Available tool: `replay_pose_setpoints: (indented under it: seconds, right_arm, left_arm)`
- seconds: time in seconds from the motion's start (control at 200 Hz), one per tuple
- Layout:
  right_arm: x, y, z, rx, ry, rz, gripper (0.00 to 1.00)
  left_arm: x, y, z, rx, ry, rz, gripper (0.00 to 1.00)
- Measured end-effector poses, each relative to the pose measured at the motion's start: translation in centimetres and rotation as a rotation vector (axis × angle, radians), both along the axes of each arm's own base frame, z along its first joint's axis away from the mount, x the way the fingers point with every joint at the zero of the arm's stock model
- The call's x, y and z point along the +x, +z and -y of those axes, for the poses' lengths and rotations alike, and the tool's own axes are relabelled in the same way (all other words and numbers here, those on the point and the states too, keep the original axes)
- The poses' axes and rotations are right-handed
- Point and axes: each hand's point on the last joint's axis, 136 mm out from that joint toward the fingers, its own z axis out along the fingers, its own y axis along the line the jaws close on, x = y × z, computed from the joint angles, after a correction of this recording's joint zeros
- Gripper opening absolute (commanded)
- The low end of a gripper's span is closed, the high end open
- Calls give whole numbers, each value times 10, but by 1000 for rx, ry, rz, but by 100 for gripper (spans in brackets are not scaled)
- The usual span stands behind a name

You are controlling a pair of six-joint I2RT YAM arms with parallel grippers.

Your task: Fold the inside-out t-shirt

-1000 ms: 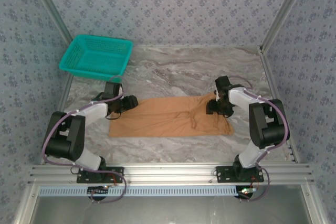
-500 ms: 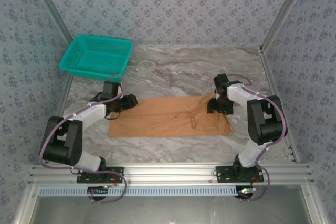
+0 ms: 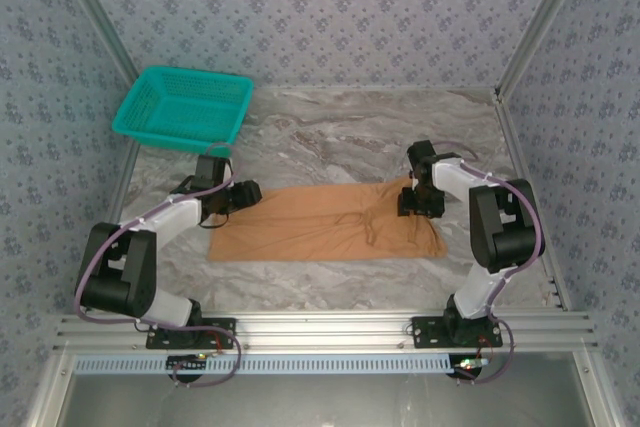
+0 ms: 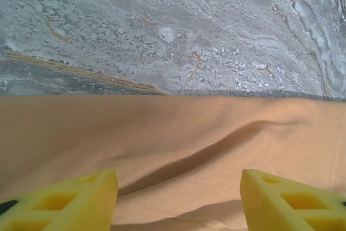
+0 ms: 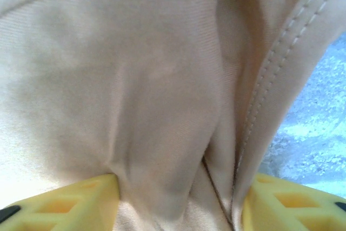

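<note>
The t-shirt (image 3: 325, 224) lies as a long band; crosswise folds seem due; left hand (image 4: 177, 187) wide, right hand (image 5: 178, 187) straddles cloth, grip unclear.

Soft matt orange-tan cloth t-shirt (image 3: 320, 222) with stitched seams, smooth marble-patterned table (image 3: 350, 127), teal plastic mesh basket (image 3: 183, 107)

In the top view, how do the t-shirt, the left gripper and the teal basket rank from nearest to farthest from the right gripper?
1. t-shirt: directly under the right gripper, which is at the shirt's right end.
2. left gripper: across the shirt, at its far-left corner.
3. teal basket: far-left corner of the table, beyond the left gripper.
</note>
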Motion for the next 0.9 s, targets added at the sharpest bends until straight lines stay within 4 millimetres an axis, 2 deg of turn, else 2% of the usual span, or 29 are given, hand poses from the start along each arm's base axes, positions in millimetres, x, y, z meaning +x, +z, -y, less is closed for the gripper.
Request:
replay_pose_setpoints:
  seconds: [0.245, 0.525, 0.695, 0.899]
  right_arm:
    - [2, 0, -1, 1, 7, -2, 34]
    - [4, 2, -3, -1, 17, 10, 0]
    - [3, 4, 5, -57, 14, 15, 0]
    - [-3, 13, 43, -206, -32, -1, 0]
  left_arm:
    - [-2, -1, 0, 2, 0, -8, 62]
    - [-1, 16, 0, -9, 0, 36, 62]
    - [-5, 19, 0, -10, -3, 38, 62]
    - [-22, 3, 7, 2, -50, -30, 59]
